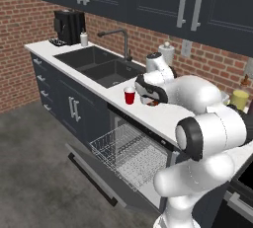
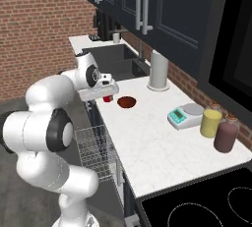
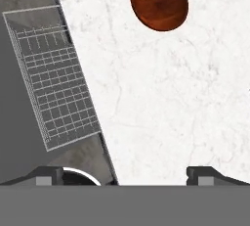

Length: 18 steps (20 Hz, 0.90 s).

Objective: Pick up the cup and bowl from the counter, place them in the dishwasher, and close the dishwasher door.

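1. Two task items stand on the counter (image 1: pixel 163 116) in the left base view: the cup (image 1: pixel 129 95) near the sink (image 1: pixel 101 66), the bowl mostly hidden behind the arm. Below the counter edge, the dishwasher door (image 1: pixel 99 175) hangs open with the wire rack (image 1: pixel 129 154) pulled out.
2. Right base view: the gripper (image 2: pixel 101 92) hovers above the counter edge, well short of the cup (image 2: pixel 108 98); the bowl (image 2: pixel 126 102) sits next to it, farther from the edge.
3. Hand view: fingertips (image 3: pixel 49 175) spread wide, holding nothing. The bowl (image 3: pixel 159 1) lies on the counter, the rack (image 3: pixel 53 78) beyond the counter edge.

Red cup (image 1: pixel 129 95) upright beside brown bowl (image 3: pixel 159 1) on white counter (image 2: pixel 147 137); dishwasher door (image 1: pixel 94 175) open.
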### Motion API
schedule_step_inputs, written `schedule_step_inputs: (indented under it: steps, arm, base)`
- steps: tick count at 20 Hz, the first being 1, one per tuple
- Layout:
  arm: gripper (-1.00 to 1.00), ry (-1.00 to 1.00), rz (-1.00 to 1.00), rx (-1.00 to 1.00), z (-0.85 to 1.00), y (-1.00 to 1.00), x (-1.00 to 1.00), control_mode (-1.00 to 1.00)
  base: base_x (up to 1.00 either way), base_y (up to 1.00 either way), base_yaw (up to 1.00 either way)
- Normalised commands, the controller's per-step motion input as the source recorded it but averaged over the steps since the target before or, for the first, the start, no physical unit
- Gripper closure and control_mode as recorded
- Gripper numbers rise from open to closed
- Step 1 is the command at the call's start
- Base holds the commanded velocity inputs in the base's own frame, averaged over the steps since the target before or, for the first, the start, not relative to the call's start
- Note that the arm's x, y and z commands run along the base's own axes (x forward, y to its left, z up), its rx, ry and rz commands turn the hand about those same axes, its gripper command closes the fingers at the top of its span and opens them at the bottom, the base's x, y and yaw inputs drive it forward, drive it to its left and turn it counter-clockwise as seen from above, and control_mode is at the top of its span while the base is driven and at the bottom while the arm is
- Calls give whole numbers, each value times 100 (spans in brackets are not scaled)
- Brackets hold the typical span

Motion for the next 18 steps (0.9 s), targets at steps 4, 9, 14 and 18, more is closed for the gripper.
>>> schedule_step_inputs:
  steps: [4, 9, 14, 18]
  arm:
    - [-100, 5, 6, 0, -41, 0, 92, -100]
    - [-100, 3, 12, 0, -33, -9, 87, -100]
    - [-100, 0, 11, 0, -50, -2, 74, -100]
    - [-100, 2, 9, 0, -54, -1, 69, -100]
  base:
    - [0, 0, 0]
    - [0, 0, 0]
    - [0, 0, 0]
    - [0, 0, 0]
